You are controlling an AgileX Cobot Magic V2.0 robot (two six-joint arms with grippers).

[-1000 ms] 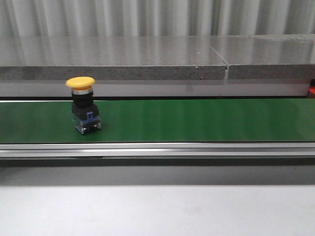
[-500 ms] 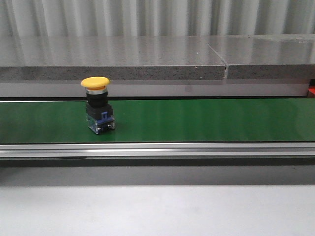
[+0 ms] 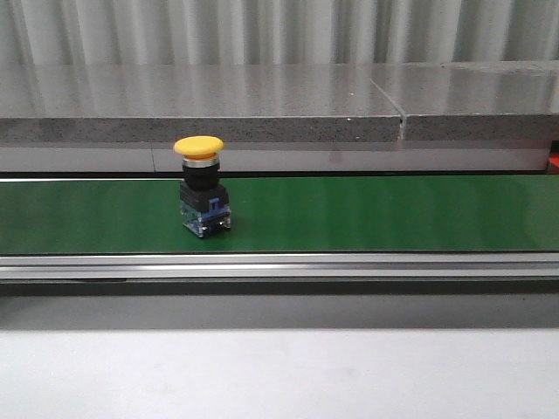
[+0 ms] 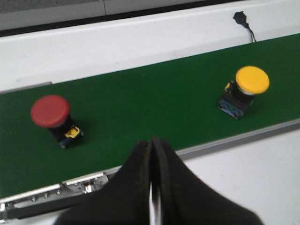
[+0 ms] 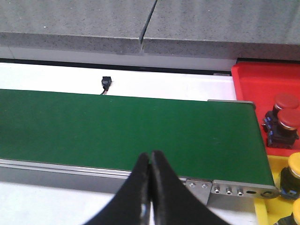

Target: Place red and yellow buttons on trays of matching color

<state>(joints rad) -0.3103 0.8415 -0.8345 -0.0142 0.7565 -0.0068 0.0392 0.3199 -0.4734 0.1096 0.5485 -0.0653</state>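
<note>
In the front view, a yellow button (image 3: pixel 200 182) stood upright on the green belt (image 3: pixel 367 214), left of centre, with no claw near it. In the left wrist view, the left gripper (image 4: pixel 153 154) was clenched on nothing, hovering over the belt's near edge, with a red button (image 4: pixel 52 116) and the yellow one well apart on the belt beyond it; both were yet to be sorted. In the right wrist view, the right gripper (image 5: pixel 151 174) was likewise clenched and empty above the belt's end. Past that end, two red buttons (image 5: pixel 282 115) sat in the red tray (image 5: pixel 255 79) and two yellow ones (image 5: pixel 296 168) in the yellow tray (image 5: pixel 276 180), so the task looked partly done.
</note>
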